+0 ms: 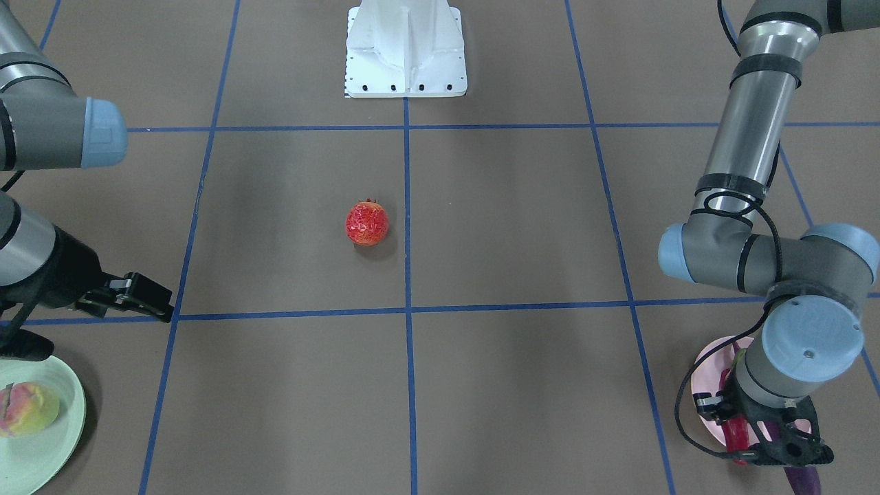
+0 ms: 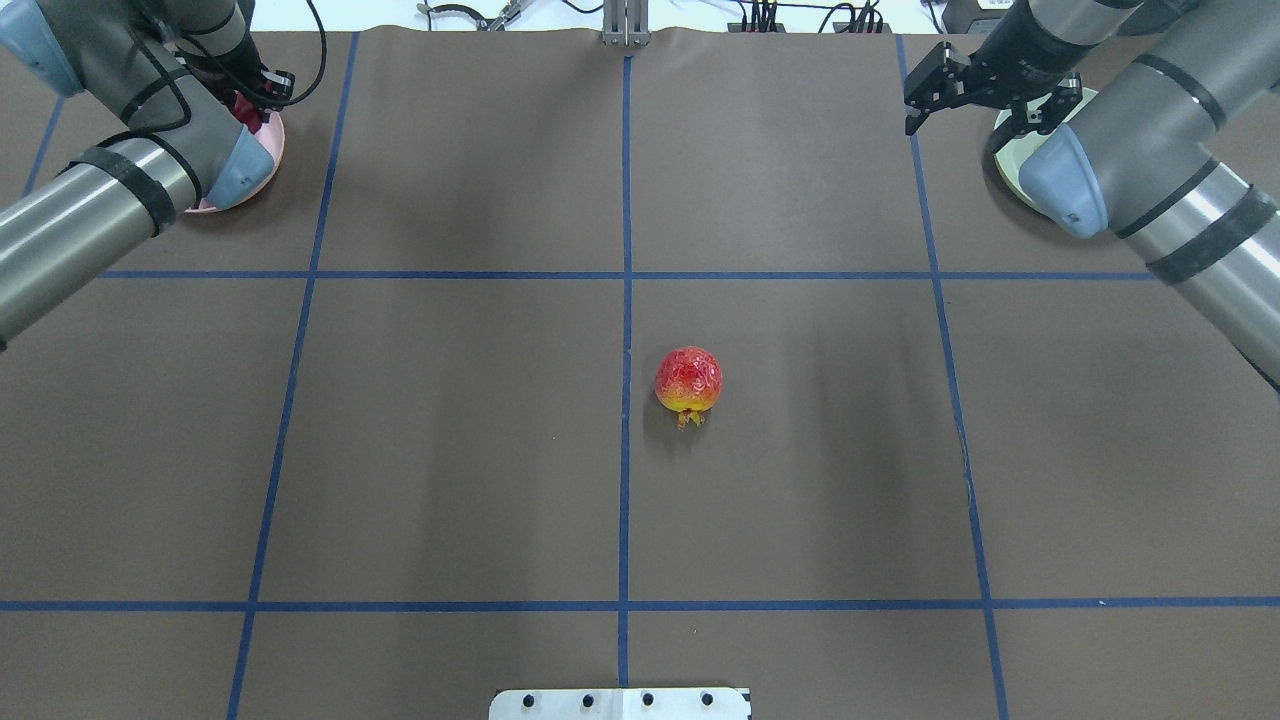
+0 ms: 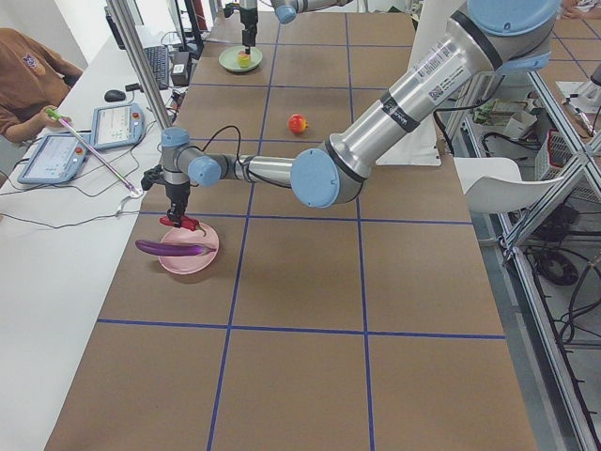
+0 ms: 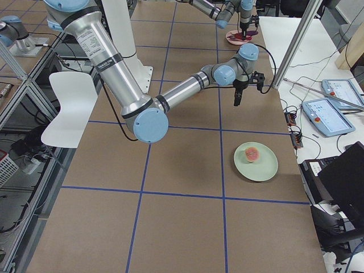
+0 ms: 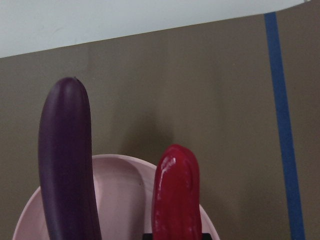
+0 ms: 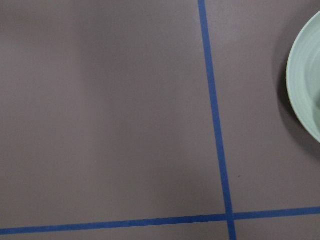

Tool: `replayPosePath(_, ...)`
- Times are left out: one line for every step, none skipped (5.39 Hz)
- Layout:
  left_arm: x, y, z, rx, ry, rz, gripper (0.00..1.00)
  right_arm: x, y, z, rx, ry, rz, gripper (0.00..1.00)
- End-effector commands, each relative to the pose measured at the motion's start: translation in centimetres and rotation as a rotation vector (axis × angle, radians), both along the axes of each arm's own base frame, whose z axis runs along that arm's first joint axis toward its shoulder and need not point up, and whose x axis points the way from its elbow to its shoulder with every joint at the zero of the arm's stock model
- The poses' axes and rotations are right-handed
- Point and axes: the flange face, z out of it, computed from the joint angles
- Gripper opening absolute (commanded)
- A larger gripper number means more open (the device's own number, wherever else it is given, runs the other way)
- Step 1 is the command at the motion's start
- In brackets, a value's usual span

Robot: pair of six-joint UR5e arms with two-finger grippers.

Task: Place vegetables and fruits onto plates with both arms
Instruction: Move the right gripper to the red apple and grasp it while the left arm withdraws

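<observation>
Brown table (image 1: 522,227) with a blue tape grid. Left pincer (image 1: 748,440), lower right of the frame, grips the chili (image 1: 737,432) over the pink plate (image 1: 711,361), beside the eggplant (image 1: 801,479) lying on it. Right pincer (image 1: 155,301), at left, gapes wide near the green plate (image 1: 65,440), which bears the peach (image 1: 26,409). The red fruit (image 1: 366,223) sits mid-table.

The left end effector (image 3: 177,217) hangs just above the pink plate (image 3: 194,264) by the table's (image 3: 300,376) edge opposite the robot, a red chili (image 3: 189,225) at its tips and a purple eggplant (image 3: 169,249) lying across the plate.
</observation>
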Motion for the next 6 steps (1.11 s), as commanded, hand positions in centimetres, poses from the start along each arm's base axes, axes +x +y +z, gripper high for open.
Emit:
replayPosePath(-1.2, -0.2, 1.3, 0.062, -0.078, 0.080, 0.00, -3.9, 2.0, -3.7, -0.029, -0.027, 0.018, 1.00)
replayPosePath(-2.1, -0.6, 1.0, 0.090, -0.081, 0.100, 0.99, -5.9, 3.1, -4.3, -0.036, -0.019, 0.023, 1.00)
replayPosePath(-2.8, -0.9, -0.3, 0.109, -0.072, 0.091, 1.00, -9.2, 6.5, -7.2, -0.019, -0.026, 0.050, 1.00)
replayPosePath(-3.5, -1.1, -2.5, 0.133, -0.053, 0.082, 1.00, -12.6, 9.2, -7.9, -0.002, -0.013, 0.025, 1.00)
replayPosePath(-3.7, -0.9, -4.8, 0.137, -0.043, 0.072, 1.00, -16.1, 11.5, -8.4, 0.008, 0.007, 0.017, 1.00)
replayPosePath(-3.5, -0.5, -5.8, 0.113, -0.015, 0.086, 1.00, -19.0, 13.1, -9.7, 0.003, 0.005, 0.012, 1.00)
